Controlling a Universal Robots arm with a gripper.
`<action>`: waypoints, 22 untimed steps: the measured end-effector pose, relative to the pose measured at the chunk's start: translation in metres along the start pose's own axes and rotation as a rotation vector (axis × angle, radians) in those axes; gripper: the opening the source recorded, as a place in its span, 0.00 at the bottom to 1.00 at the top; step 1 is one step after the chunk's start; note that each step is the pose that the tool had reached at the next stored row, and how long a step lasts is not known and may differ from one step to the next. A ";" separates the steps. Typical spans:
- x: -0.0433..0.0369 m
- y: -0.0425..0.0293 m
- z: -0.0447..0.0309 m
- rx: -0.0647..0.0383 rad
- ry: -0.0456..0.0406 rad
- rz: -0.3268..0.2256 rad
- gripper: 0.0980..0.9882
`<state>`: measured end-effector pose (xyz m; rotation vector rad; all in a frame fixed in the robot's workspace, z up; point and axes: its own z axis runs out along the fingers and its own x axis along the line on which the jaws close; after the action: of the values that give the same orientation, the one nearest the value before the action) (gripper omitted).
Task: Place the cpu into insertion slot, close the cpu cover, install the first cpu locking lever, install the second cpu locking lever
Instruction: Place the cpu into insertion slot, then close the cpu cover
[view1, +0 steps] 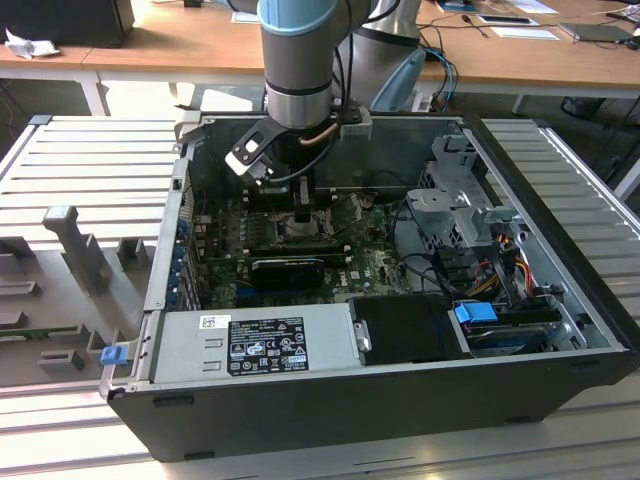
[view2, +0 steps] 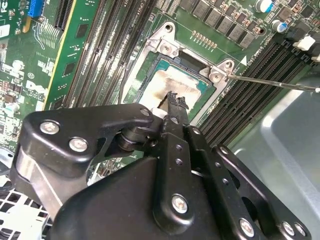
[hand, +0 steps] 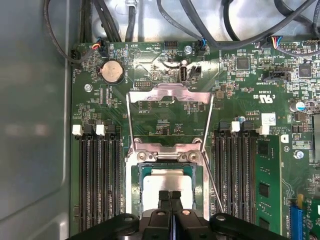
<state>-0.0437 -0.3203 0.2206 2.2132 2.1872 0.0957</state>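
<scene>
hanging low inside the open computer case (view1: 560, 300), the arm (view1: 300, 50) holds the gripper (hand: 170, 194) right over the insertion slot (hand: 134, 192). its two black fingers (hand: 163, 200) are pressed together, tip against tip, with nothing between them. the cpu (hand: 167, 179) lies flat in the slot, pale silvery top up, with a thin green edge around it. in the second wrist view the fingertips (view2: 176, 104) sit over one edge of the cpu, and i cannot tell whether they touch it. the cpu cover (hand: 170, 92) stands swung open off the slot, and the green motherboard (hand: 240, 100) shows through its square window. a thin wire locking lever (hand: 212, 180) runs slantwise beside the slot, toward the black memory slots (hand: 235, 170). a round coin battery (hand: 112, 71) sits beyond the cover.
</scene>
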 end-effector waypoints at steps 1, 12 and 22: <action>0.0000 0.0000 -0.0002 0.000 0.0001 0.000 0.01; 0.0004 0.0172 -0.0072 0.035 -0.0005 0.002 0.01; 0.0009 0.0265 -0.0273 0.039 -0.0006 0.002 0.01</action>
<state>-0.0189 -0.3203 0.2495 2.2350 2.2053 0.0532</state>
